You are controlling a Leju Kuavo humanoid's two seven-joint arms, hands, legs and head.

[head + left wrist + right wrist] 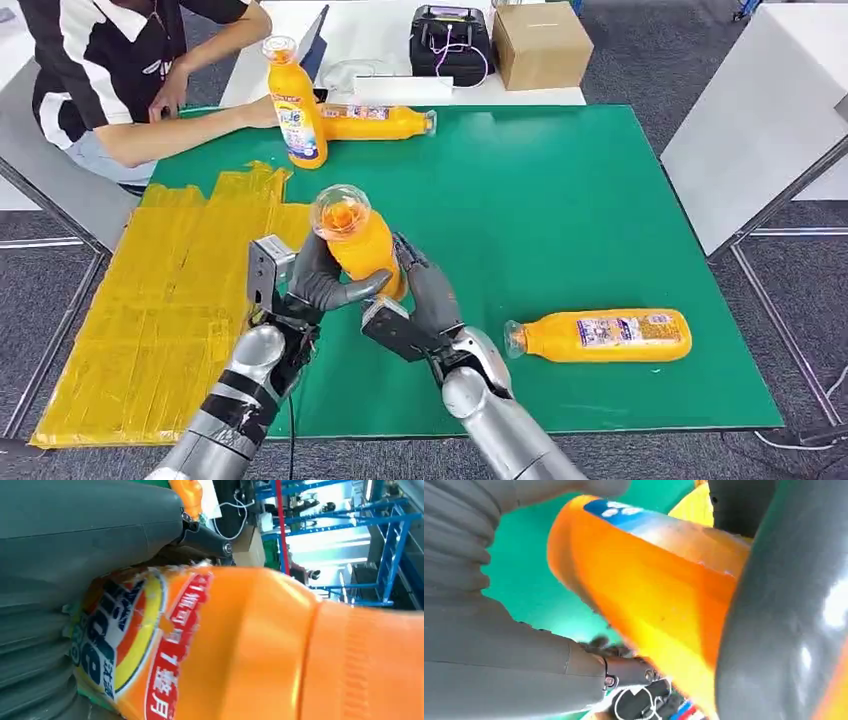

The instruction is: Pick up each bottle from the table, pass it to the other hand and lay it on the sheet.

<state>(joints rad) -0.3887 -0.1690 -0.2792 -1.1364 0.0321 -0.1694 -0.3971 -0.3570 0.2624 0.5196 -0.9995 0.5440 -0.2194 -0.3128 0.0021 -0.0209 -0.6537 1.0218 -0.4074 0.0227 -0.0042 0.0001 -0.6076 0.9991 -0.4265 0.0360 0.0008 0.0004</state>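
An orange detergent bottle [360, 245] stands upright in the air over the green mat [560, 200], clear cap towards me. My left hand [320, 285] grips it from the left, thumb wrapped across its front. My right hand [425, 295] is open at its right side with the fingers against the body. The left wrist view has the bottle's label and orange body [250, 645] close against my left hand [75, 540]. In the right wrist view the bottle [649, 595] lies between my right hand [484, 645] and the left hand's dark thumb. The yellow sheet [170, 300] lies just to the left.
One bottle [605, 336] lies on the mat at the front right, another [375, 122] lies at the far edge, and a third [295, 105] stands upright beside it. A person [110, 70] sits at the far left. A cardboard box [540, 45] and a black device [450, 40] sit beyond.
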